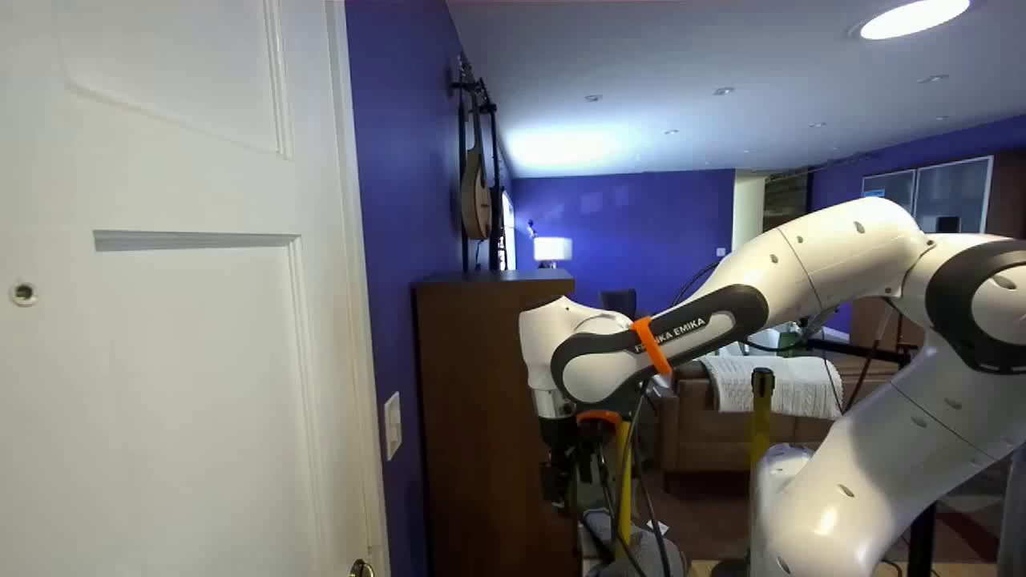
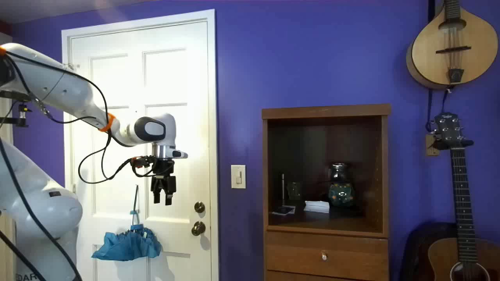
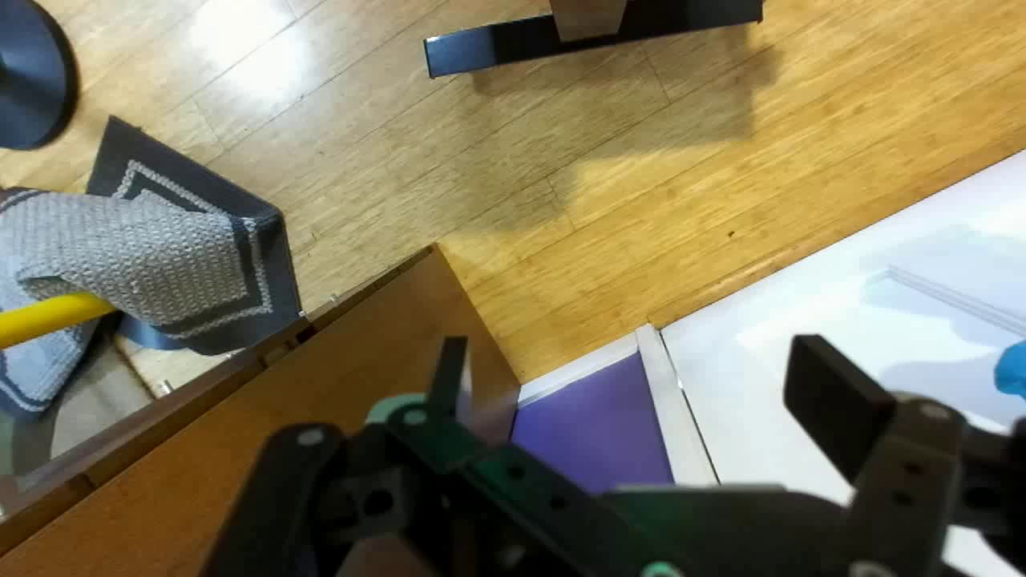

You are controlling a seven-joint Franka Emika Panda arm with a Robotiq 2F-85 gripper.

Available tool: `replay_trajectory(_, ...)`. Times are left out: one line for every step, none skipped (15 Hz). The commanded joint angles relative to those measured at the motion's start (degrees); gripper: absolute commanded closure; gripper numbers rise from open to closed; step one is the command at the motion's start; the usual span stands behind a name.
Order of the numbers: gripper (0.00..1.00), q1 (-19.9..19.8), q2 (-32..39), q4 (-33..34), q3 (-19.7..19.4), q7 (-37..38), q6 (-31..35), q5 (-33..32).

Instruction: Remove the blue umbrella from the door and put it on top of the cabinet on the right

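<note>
In an exterior view, the blue umbrella hangs on the white door, with its puffy cloth at the bottom. Its thin stick goes up, so its long way runs nearly up and down, with the top leaning a little toward the round knob. Next out is the gripper. It points straight down, with its fingers spread wide and nothing between them. From the gripper, the stick is off to the side away from the knob, and the cloth is lower down. They do not touch. How far the gripper stands out from the door is hard to tell. In the wrist view, a scrap of the same blue peeks in at the right edge, past the finger there. I think the gripper should slide sideways and in toward the door, so the stick comes between the fingers. Farther out, past the knob, stands the cabinet, and its flat top is the tabletop for this job. In both exterior views the gripper shows lower than the top's front corner on the door side, so the umbrella will likely need a big lift to clear it.
</note>
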Motion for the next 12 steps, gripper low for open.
replay_trajectory(0.00,0.43,0.03,0.08,-0.41,0.20,-0.12,-0.25)
replay_trajectory(0.00,0.43,0.03,0.08,-0.41,0.20,-0.12,-0.25)
replay_trajectory(0.00,0.43,0.03,0.08,-0.41,0.20,-0.12,-0.25)
replay_trajectory(0.00,0.43,0.03,0.08,-0.41,0.20,-0.12,-0.25)
replay_trajectory(0.00,0.43,0.03,0.08,-0.41,0.20,-0.12,-0.25)
replay_trajectory(0.00,0.43,0.03,0.08,-0.41,0.20,-0.12,-0.25)
replay_trajectory(0.00,0.43,0.03,0.08,-0.41,0.20,-0.12,-0.25)
replay_trajectory(0.00,0.43,0.03,0.08,-0.41,0.20,-0.12,-0.25)
replay_trajectory(0.00,0.43,0.03,0.08,-0.41,0.20,-0.12,-0.25)
replay_trajectory(0.00,0.43,0.03,0.08,-0.41,0.20,-0.12,-0.25)
replay_trajectory(0.00,1.52,2.06,0.42,0.11,-0.23,0.84,0.48)
replay_trajectory(0.00,2.41,4.12,0.67,1.35,0.65,1.74,0.82)
